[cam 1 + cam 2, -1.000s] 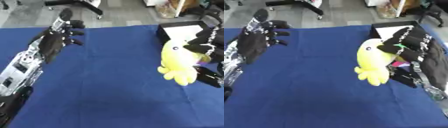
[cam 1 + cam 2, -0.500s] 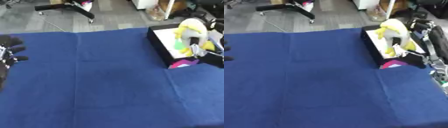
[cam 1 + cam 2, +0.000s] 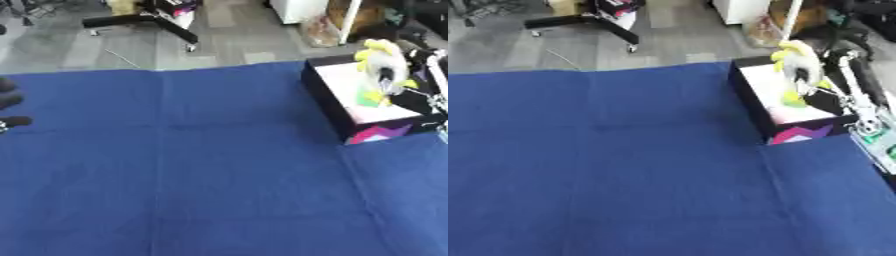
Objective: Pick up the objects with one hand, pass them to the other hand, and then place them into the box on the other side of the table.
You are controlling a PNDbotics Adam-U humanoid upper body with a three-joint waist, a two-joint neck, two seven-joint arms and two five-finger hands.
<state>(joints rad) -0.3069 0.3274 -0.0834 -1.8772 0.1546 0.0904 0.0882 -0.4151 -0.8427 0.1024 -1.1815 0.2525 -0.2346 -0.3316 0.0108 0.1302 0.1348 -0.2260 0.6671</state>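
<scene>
Toy: yellow plush hangs upright, long axis vertical, right over the box's open top at the counter's right edge.
Right hand: fingers curled on the plush, just needs to drop straight down.
Left hand: at far left edge, can't tell its fingers.
Room: box walls close, mind the rim.

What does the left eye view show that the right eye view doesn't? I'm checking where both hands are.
Only the left eye view shows the left hand: dark fingertips at the picture's left edge, over the blue cloth. Whether it is open cannot be told. Only the right eye view shows more of the right arm running down beside the box. Both show the yellow toy over the box at the table's right, with the right hand at it; its fingers are too blurred to read.
</scene>
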